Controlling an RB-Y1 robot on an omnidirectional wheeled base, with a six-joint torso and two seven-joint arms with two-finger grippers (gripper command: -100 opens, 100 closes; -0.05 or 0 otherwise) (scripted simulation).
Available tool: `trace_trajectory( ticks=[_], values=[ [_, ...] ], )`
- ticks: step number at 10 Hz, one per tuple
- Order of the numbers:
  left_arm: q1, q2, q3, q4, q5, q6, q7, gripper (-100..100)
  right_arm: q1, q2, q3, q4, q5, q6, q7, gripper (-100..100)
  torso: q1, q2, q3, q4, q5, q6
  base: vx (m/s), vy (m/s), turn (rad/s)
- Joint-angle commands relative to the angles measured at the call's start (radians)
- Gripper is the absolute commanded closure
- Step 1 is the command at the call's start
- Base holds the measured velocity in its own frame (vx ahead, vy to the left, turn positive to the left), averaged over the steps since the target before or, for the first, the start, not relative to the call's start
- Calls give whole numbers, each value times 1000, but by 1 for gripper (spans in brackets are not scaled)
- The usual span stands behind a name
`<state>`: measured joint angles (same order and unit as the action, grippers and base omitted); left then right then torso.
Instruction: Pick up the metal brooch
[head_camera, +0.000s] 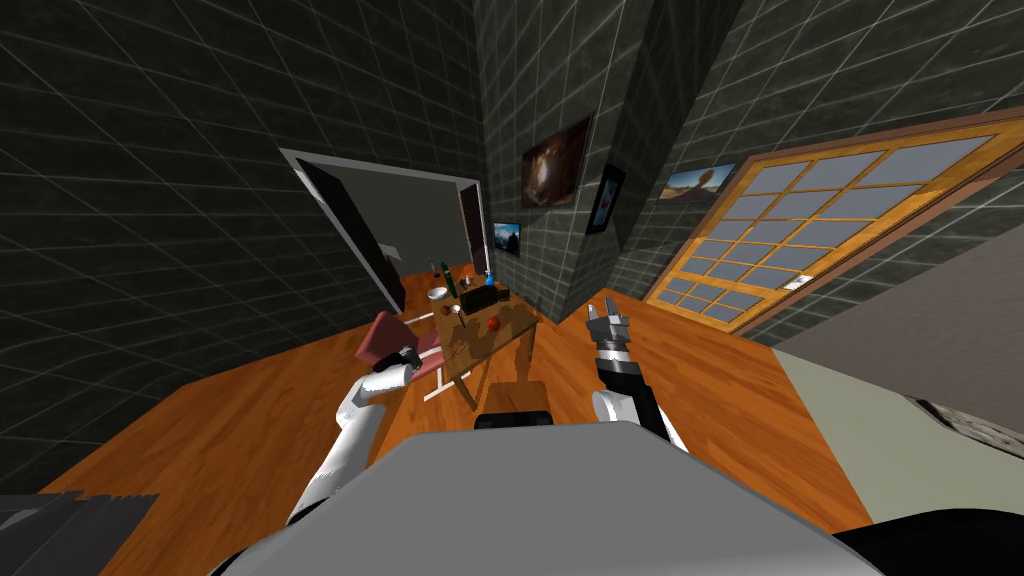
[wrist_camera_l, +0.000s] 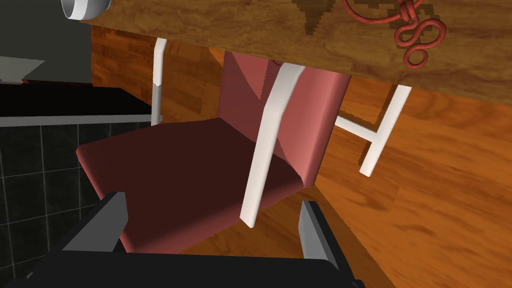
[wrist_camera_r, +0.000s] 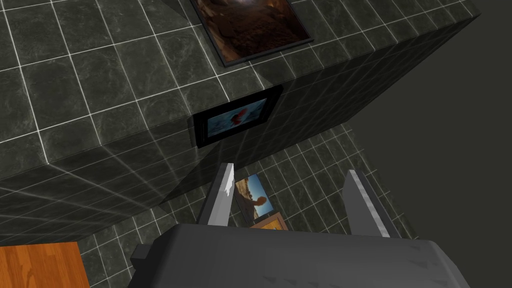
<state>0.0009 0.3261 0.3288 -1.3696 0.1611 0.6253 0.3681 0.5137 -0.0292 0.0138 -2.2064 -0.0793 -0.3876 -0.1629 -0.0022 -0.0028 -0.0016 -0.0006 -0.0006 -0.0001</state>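
A reddish coiled-wire brooch (wrist_camera_l: 417, 30) lies on the wooden table (wrist_camera_l: 240, 20), close to its edge. My left gripper (wrist_camera_l: 210, 225) is open and hangs beside the table, low by the dark red chair (wrist_camera_l: 190, 175), well short of the brooch. From the head camera the left gripper (head_camera: 405, 358) sits at the table's left side, by the chair (head_camera: 385, 338). My right gripper (head_camera: 606, 322) is raised to the right of the table (head_camera: 510, 330), open and holding nothing, its fingers (wrist_camera_r: 220, 195) pointing at a tiled wall.
The table carries a white bowl (head_camera: 437, 293), a green bottle (head_camera: 450, 280), a dark box (head_camera: 478, 298) and a red round thing (head_camera: 492, 323). The chair's white legs (wrist_camera_l: 262, 150) stand between my left hand and the table. An open doorway (head_camera: 400, 230) lies behind, a window (head_camera: 800, 230) at right.
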Motion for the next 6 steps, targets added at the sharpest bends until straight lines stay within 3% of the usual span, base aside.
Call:
trace_trajectory(
  ticks=[1, 6],
  values=[
    [-16, 3, 24, 41, 1, 50, 32, -100, 0, 0, 0, 0, 0, 0, 0, 0, 0, 0, 0, 0, 0, 0, 73, -48, -39],
    [-45, 5, 64, 117, -4, 148, 87, -100, 0, 0, 0, 0, 0, 0, 0, 0, -1, -2, -1, 0, 0, 0, 66, -44, -23]
  ],
)
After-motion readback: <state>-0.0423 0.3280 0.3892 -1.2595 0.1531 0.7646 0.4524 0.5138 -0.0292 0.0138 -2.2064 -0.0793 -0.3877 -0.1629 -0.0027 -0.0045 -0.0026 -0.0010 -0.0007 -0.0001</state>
